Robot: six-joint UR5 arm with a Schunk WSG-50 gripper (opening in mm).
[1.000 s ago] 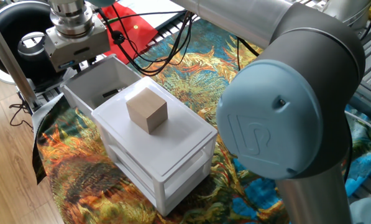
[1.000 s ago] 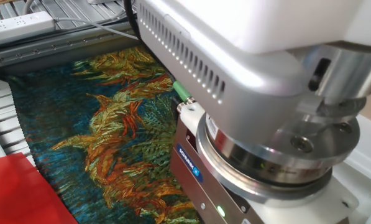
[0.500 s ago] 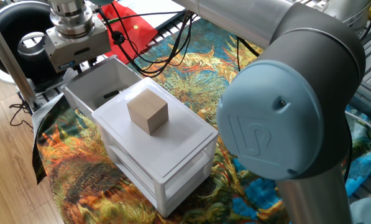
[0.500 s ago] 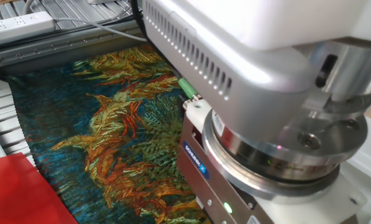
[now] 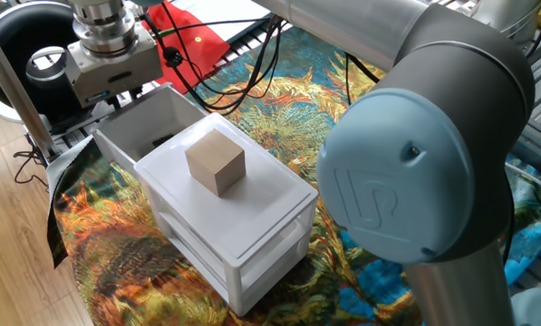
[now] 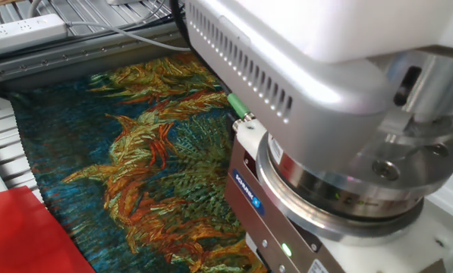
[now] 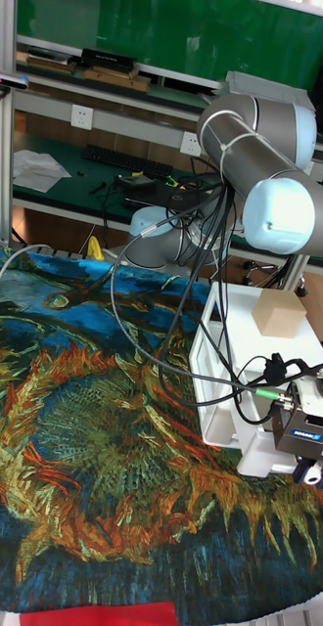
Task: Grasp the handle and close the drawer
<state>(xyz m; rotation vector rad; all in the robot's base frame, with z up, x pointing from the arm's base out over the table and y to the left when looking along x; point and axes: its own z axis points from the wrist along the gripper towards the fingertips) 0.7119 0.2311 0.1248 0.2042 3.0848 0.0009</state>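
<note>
Patterned cloth [image 5: 279, 100], drawer [image 5: 148, 122] further in than before, claw [image 7: 312, 473] grip impossible to tell

Two close opposing views; tall view farther; all share cabinet [image 5: 225, 213].

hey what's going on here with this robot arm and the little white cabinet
The arm's gripper is down at the front end of the top drawer of a small white cabinet. The drawer is partly pulled out. A tan wooden cube sits on the cabinet top. The fingers are hidden, so the grip can't be confirmed.
</note>
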